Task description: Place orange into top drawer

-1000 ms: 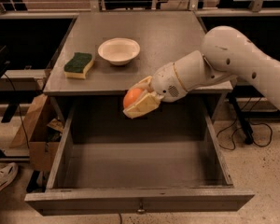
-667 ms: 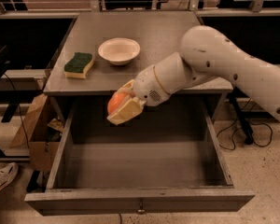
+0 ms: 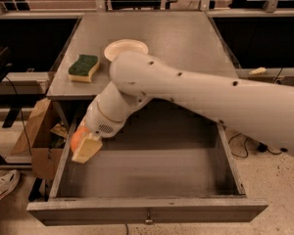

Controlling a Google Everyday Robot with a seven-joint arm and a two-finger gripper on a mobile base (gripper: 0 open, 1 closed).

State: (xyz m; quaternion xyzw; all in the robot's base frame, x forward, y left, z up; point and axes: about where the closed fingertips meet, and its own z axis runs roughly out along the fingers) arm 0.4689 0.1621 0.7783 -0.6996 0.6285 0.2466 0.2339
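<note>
my gripper (image 3: 83, 145) grips the smooth round orange fruit (image 3: 77, 138); the wide grey top drawer (image 3: 147, 210) gapes below my fingers (image 3: 87, 149), its side wall nearly under them.

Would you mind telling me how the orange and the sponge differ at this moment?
The orange is round and plain orange; the sponge is a flat block, green over yellow. The orange is held in the gripper, by the left wall of the open top drawer; the sponge lies free on the cabinet top. Both are towards the cabinet's left side.
</note>
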